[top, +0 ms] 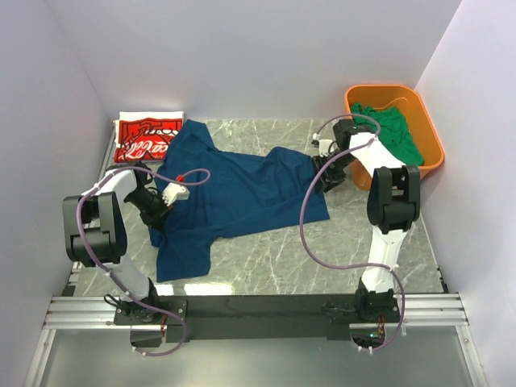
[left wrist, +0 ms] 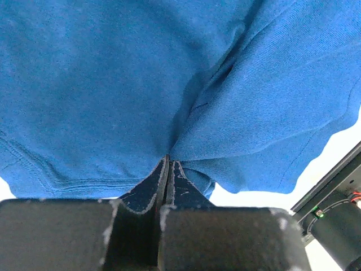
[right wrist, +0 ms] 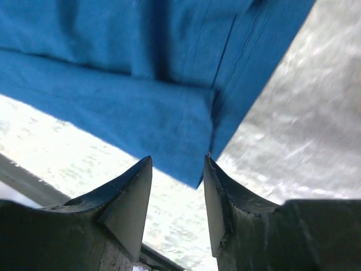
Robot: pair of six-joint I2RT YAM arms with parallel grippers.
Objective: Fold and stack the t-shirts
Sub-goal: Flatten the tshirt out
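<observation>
- The left gripper (left wrist: 168, 161) is clamped on a pinched-up fold of the navy t-shirt (top: 242, 193), its jaws pressed together with cloth between the tips.
- This pinch sits at the shirt's left end, close to a stitched edge. Pale table (top: 363, 242) shows just past that edge.
- The right gripper (right wrist: 177, 161) has its jaws apart. A corner of the navy cloth hangs just above the gap and is not pinched.
- The navy t-shirt lies spread on the table with its long axis running left to right, slightly slanted. Both sleeves splay at the left end, one toward the far side and one toward the arms' bases, and the hem end points right.
- The red t-shirt (top: 147, 139) lies folded in the far-left corner, touching the navy sleeve, with its white lettering up.
- The green t-shirt (top: 395, 133) is bunched inside the orange tub (top: 431, 145) at the far right.
</observation>
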